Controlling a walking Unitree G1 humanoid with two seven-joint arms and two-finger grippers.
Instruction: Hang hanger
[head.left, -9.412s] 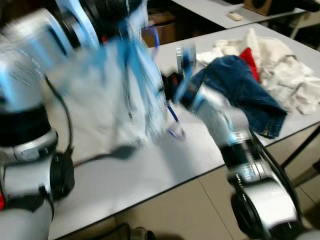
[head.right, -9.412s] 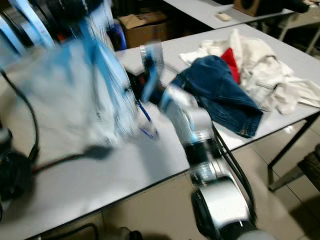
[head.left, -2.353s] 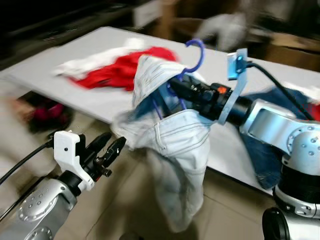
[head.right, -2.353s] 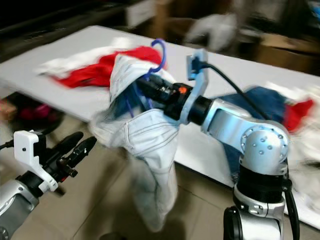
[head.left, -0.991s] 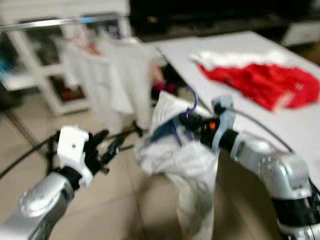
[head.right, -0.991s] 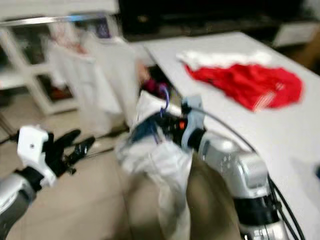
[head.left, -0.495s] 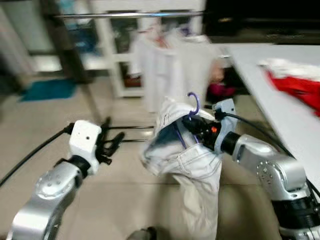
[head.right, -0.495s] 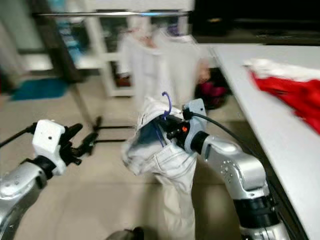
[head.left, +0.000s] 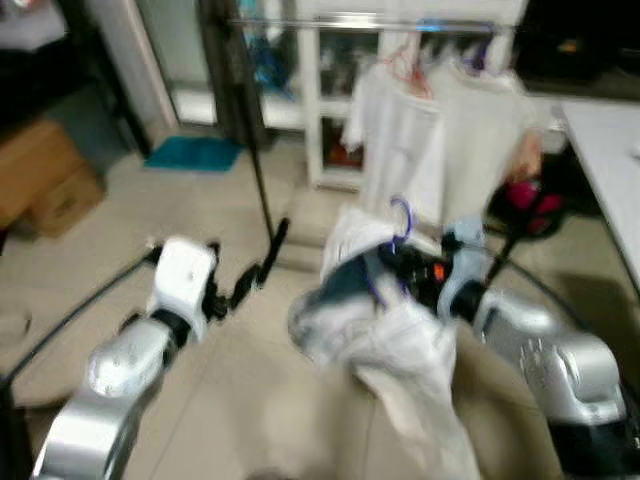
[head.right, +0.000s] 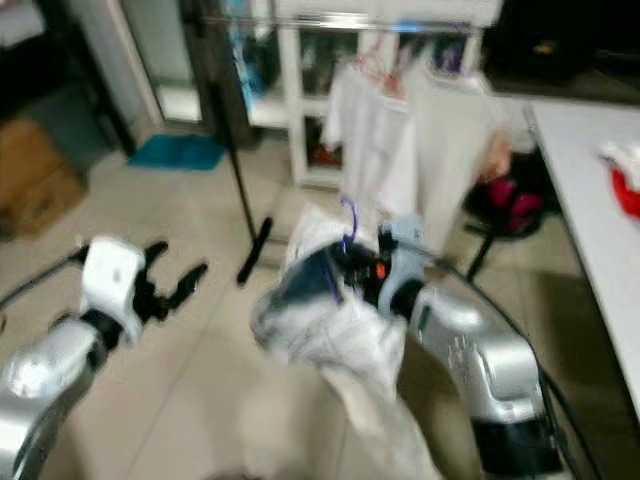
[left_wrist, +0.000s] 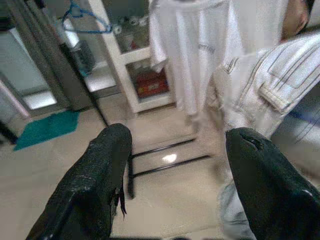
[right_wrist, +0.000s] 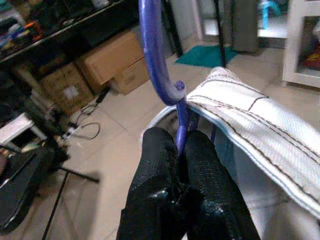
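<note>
Hanger (right_wrist: 159, 60), stiff blue plastic under limp pale jeans (head.left: 385, 330), pinched at its neck by right gripper (right_wrist: 177, 150); left gripper (left_wrist: 175, 165) spread, empty.

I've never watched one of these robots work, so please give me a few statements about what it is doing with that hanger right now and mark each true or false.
1. The right gripper is shut on the purple hanger. True.
2. The hanger is bare. False: pale jeans are draped over it.
3. The left gripper holds a shirt. False: its fingers are open and hold nothing.
4. White shirts hang on a clothes rail ahead. True.
5. The hanger's hook is already over the rail. False: it sits in the gripper, short of the rail.
</note>
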